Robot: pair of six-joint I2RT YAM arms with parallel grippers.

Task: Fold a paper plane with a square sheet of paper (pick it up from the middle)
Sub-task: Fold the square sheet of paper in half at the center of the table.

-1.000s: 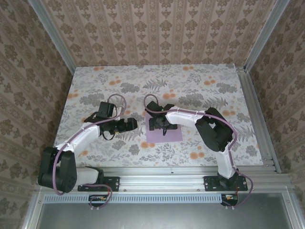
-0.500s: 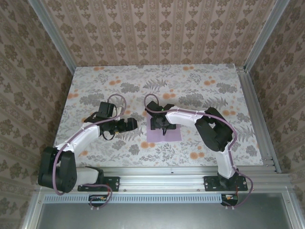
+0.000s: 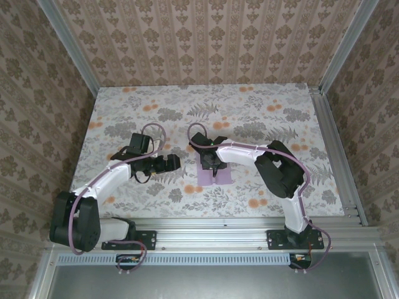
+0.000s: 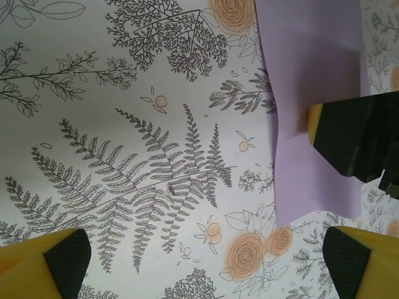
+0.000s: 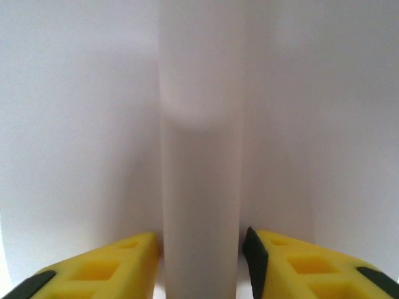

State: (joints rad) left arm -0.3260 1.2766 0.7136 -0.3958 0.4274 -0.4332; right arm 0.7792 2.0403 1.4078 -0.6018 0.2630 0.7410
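We see the floral surface (image 3: 280, 131) with the square sheet of paper (image 3: 219, 178) at its middle, drawn in narrower than a second ago. The right hand (image 5: 202, 246) has closed in, pinching a raised ridge of it; the left hand (image 3: 174, 163) hovers just beside, spread wide.

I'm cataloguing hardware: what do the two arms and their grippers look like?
The left arm and right arm have white shells, black joints and bases, and a mauve cable along each. The fingers are blocky yellow with black pads.
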